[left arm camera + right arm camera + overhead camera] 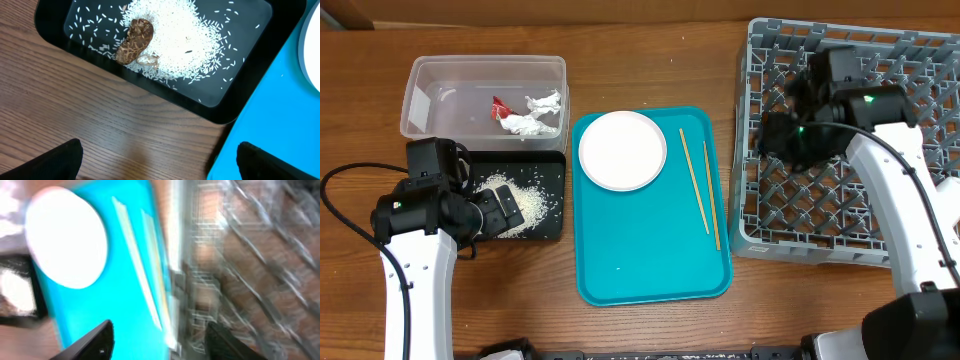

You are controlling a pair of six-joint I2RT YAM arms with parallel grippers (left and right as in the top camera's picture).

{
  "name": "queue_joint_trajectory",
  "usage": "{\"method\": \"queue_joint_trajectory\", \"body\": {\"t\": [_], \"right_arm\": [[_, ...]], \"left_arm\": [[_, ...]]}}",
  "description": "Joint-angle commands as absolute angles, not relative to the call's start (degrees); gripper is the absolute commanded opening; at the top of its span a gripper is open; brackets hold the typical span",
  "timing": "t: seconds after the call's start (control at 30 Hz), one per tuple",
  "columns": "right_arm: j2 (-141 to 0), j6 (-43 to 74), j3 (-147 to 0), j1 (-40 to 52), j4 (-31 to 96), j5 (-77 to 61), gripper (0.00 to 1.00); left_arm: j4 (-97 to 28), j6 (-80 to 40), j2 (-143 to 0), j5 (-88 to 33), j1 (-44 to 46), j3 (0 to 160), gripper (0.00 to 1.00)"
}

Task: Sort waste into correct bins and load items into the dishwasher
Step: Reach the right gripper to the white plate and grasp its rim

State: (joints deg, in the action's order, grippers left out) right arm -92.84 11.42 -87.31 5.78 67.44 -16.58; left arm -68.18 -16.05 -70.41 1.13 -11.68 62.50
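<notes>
Overhead, my left gripper (505, 210) hangs above the black tray (556, 170), fingers spread wide and empty, with the rice (528, 200) and a brown scrap (135, 40) lying just ahead of them. My right gripper (778, 132) is over the left part of the grey rack (920, 240), fingers apart and nothing between them. The plate (622, 150) and chopsticks (698, 180) lie on the teal tray (650, 260) between my arms. The wrapper (499, 105) and tissue (535, 118) are in the clear tub (420, 80). Bare table (800, 300) runs along the front.

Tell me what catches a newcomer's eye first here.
A bright teal tray sits mid-table, carrying a white plate and two chopsticks. Left of it, a black tray holds spilled rice and a brown scrap; a large grey rack fills the right side.
</notes>
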Motion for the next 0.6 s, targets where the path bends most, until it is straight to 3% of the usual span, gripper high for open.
{"method": "queue_joint_trajectory", "body": {"t": [0.0, 0.4, 0.57], "right_arm": [[-93.65, 8.29, -88.03, 7.09, 62.98, -23.03, 0.55], [-104.73, 8.56, -87.70, 19.99, 54.24, -17.89, 0.54], [-111.28, 15.38, -87.70, 24.93, 51.00, -9.67, 0.53]], "left_arm": [[-68.34, -15.44, -70.50, 1.30, -11.99, 62.85, 1.00], [-68.34, -15.44, -70.50, 1.30, -11.99, 62.85, 1.00], [-68.34, -15.44, -70.50, 1.30, -11.99, 62.85, 1.00]]}}
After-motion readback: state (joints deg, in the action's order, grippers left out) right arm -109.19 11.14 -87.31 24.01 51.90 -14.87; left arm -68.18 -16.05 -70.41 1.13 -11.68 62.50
